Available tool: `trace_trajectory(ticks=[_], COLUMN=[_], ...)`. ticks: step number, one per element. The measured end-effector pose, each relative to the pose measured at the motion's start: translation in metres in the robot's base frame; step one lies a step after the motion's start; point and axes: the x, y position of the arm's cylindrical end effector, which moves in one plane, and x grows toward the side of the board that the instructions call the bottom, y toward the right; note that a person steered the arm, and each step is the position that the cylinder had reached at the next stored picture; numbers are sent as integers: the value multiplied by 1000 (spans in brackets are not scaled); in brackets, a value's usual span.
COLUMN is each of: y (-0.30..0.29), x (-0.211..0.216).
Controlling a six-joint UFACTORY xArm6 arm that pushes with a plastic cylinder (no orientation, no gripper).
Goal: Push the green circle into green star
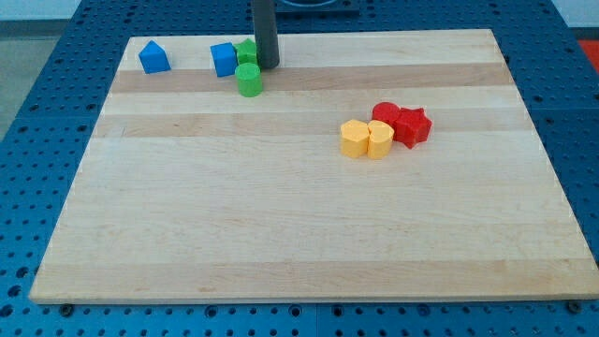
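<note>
The green circle [249,80] is a short green cylinder near the view's top, left of centre. The green star [246,51] sits just above it, touching or nearly touching, with the blue cube [224,59] against its left side. My tip [269,65] is at the end of the dark rod, right beside the green star's right side and just up-right of the green circle.
A blue triangular block [153,58] lies at the top left of the wooden board [281,215]. Right of centre, two yellow blocks [366,139] touch a red circle [385,114] and a red star [412,126].
</note>
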Motion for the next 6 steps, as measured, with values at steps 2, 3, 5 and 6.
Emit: trace_trajectory(ticks=[2,3,5,6], y=[-65,-85,43,72], x=[-2,-2,-4,72])
